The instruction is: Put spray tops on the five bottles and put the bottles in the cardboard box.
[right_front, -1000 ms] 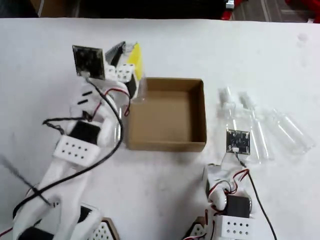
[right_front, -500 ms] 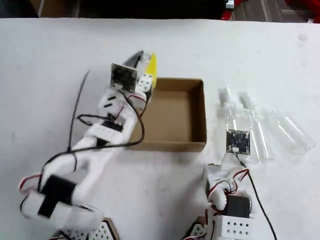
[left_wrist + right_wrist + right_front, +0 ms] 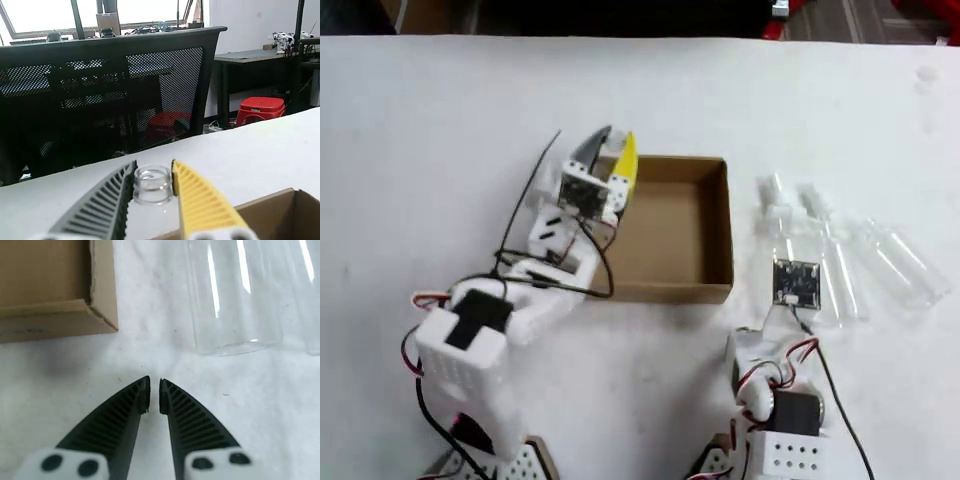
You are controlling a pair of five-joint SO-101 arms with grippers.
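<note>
Though uncapped, bottle (image 3: 152, 186): clamped at the neck in left tool (image 3: 153, 169), at box (image 3: 718, 235) corner, likely awaiting its top.
Right tool (image 3: 154, 388): closed, empty, near spare bottles (image 3: 840, 275) on desk (image 3: 420, 100).

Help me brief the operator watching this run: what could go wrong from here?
1. The bottle in the left gripper has an open neck and no spray top; boxing it now would skip a step.
2. The fingers pinch just its neck near their tips, so it might slip.
3. It hangs beside the cardboard box's wall and could catch there.
</note>
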